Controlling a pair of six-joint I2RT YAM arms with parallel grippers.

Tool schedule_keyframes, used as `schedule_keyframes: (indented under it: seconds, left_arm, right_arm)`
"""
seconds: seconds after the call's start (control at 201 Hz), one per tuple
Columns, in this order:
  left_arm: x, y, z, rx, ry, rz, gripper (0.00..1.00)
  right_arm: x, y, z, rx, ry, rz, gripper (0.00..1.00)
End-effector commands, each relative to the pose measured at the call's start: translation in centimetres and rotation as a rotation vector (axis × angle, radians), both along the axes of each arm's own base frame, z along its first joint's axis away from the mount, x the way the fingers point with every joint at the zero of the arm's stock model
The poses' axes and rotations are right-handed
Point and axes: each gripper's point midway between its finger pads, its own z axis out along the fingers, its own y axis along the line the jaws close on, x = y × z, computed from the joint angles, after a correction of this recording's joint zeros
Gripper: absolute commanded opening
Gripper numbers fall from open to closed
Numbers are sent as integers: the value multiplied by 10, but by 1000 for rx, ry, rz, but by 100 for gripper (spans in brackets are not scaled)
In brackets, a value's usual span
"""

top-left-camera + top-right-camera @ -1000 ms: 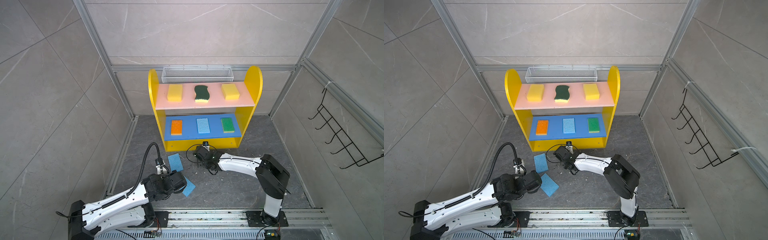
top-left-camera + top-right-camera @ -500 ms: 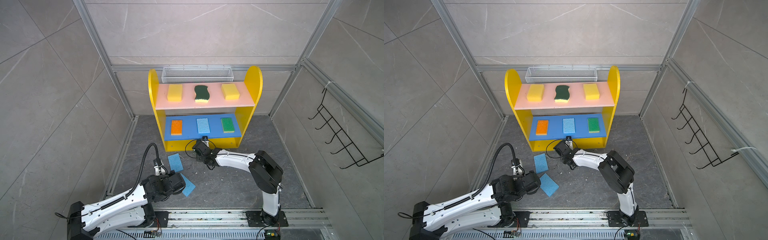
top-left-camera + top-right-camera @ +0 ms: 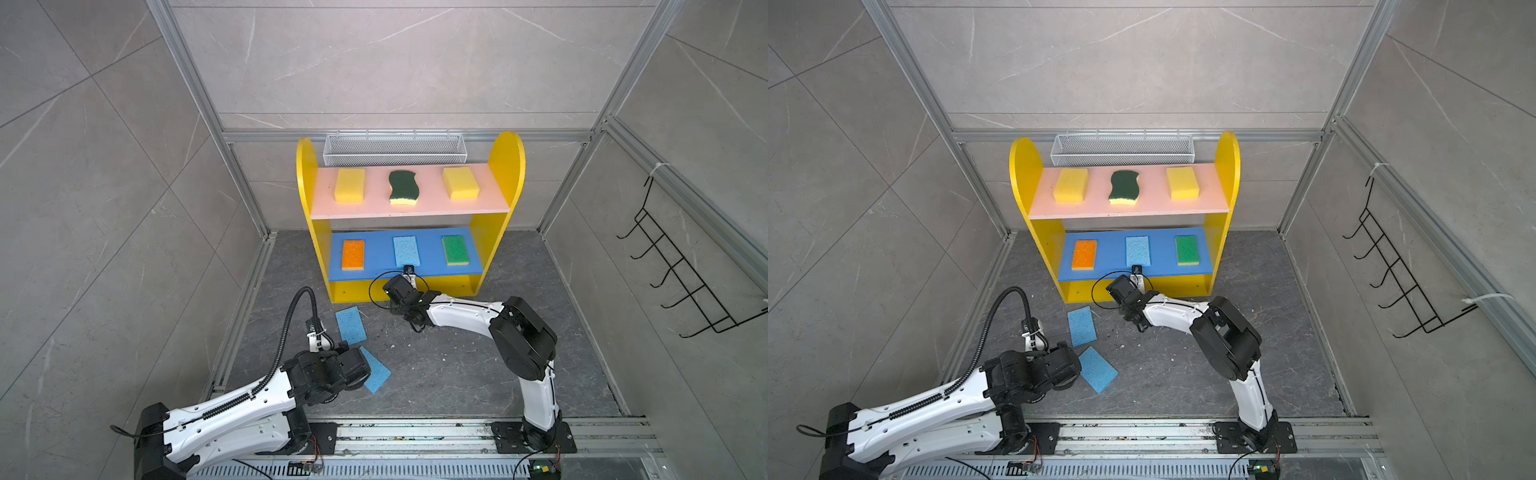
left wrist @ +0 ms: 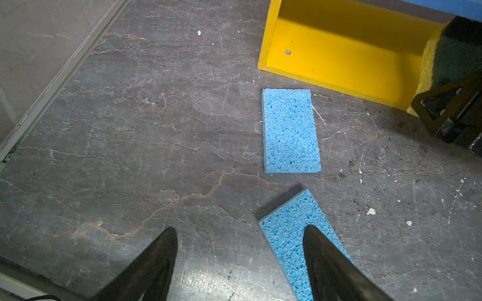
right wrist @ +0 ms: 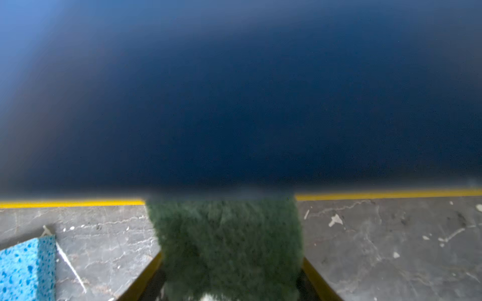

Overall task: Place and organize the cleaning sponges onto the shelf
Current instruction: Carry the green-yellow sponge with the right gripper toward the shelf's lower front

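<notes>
The yellow shelf [image 3: 505, 166] holds two yellow sponges [image 3: 350, 185] [image 3: 460, 183] and a wavy scourer [image 3: 402, 187] on its pink board. An orange [image 3: 353, 254], a light blue [image 3: 406, 251] and a green sponge [image 3: 455, 249] lie on the blue board. My right gripper [image 5: 231, 263] holds a dark green scourer [image 5: 227, 234], whose front end is under the blue board at the yellow base. Two light blue sponges [image 4: 290, 130] [image 4: 292, 234] lie on the floor. My left gripper [image 4: 240, 228] hangs open, one finger over the nearer one.
A white mesh basket [image 3: 395, 149] sits behind the shelf top. A black hook rack [image 3: 681, 274] hangs on the right wall. Metal frame rails [image 3: 245, 316] border the dark stone floor. The right arm [image 3: 461, 316] stretches across the floor in front of the shelf.
The right gripper has pushed forward with the scourer, from the floor in front of the shelf to under the blue board. The left arm has barely shifted.
</notes>
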Motion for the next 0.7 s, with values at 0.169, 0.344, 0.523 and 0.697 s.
schedule_keyframes:
  seconds: [0.169,0.344,0.523,0.697]
  left_arm:
    - [4,3,6,21,-39,21,78]
    - [4,3,5,29,-35,23,78]
    - [4,3,4,35,-33,24,78]
    - [5,3,5,36,-34,26,78]
  right_arm:
    - [15,0,-11,-26,-2,-3,63]
    - [20,0,-16,-27,6,-11,63]
    - [24,-4,-20,-40,14,-21,64]
    - [28,-8,-24,-50,25,-32,65]
